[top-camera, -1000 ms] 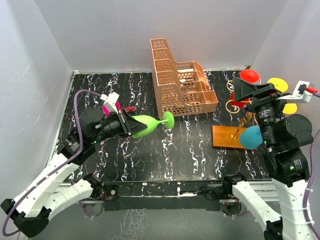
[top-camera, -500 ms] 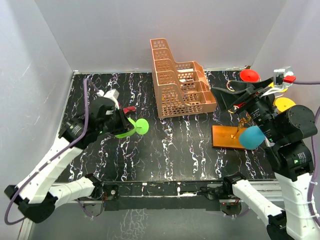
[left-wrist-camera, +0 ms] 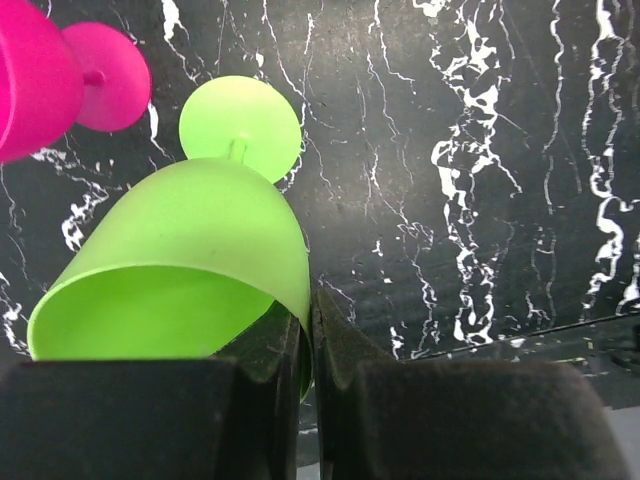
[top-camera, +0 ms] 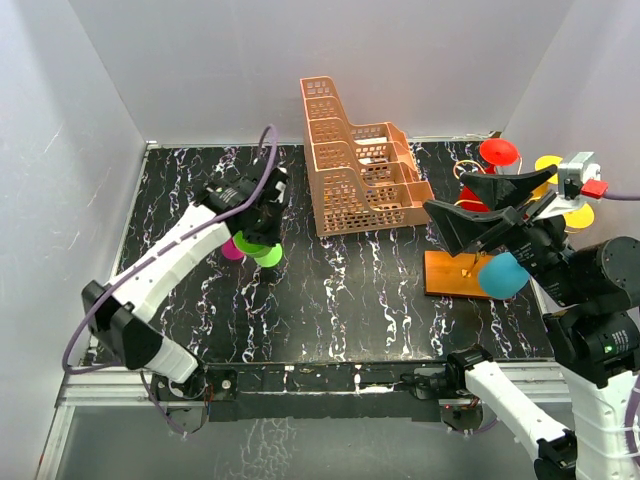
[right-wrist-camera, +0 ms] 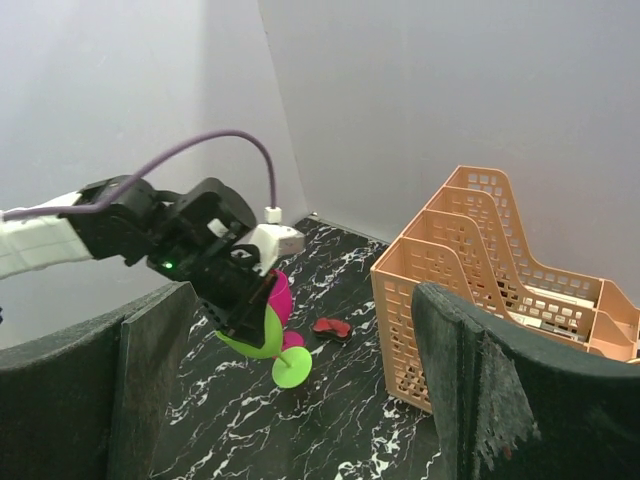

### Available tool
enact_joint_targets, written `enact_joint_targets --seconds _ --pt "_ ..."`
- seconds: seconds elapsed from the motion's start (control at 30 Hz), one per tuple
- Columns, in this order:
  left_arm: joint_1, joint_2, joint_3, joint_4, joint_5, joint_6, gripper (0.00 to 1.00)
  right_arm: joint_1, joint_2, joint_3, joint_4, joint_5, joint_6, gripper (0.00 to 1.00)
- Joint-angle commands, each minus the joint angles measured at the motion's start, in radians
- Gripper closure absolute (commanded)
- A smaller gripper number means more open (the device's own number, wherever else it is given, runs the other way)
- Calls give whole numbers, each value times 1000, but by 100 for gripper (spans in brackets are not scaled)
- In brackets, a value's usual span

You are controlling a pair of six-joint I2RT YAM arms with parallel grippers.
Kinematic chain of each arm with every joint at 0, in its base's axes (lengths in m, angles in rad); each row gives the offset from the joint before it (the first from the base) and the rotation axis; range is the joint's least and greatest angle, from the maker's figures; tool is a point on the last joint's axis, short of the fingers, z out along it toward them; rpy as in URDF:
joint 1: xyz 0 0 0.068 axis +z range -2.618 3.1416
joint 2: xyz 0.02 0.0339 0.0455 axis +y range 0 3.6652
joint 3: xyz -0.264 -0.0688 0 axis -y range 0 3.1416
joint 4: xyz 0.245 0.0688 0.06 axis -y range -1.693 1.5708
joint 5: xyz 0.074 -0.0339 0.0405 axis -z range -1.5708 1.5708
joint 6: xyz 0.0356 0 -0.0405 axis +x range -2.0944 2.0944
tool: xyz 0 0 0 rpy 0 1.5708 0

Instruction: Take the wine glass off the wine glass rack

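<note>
Left gripper (left-wrist-camera: 308, 335) is clamped on the rim of the green wine glass (left-wrist-camera: 190, 250). We now hold it tilted foot-down over the desk (top-camera: 350, 300), just left of the basket (top-camera: 360, 165) and beside a pink glass (left-wrist-camera: 60, 80). Half a second ago it lay sideways, slightly farther right. Our right gripper (right-wrist-camera: 300, 340) gapes wide, right of the basket, above the rack (top-camera: 452, 272).
</note>
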Motion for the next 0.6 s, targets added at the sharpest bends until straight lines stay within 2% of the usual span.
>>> enact_joint_targets --seconds 0.0,0.17,0.57 --pt "-3 76 85 -27 -23 124 99 4 4 16 19 15 -5 1" --pt "2 157 133 -10 -29 156 94 4 -34 -5 43 38 -7 2" --pt "101 289 170 45 33 219 95 4 -54 -7 26 55 -26 1"
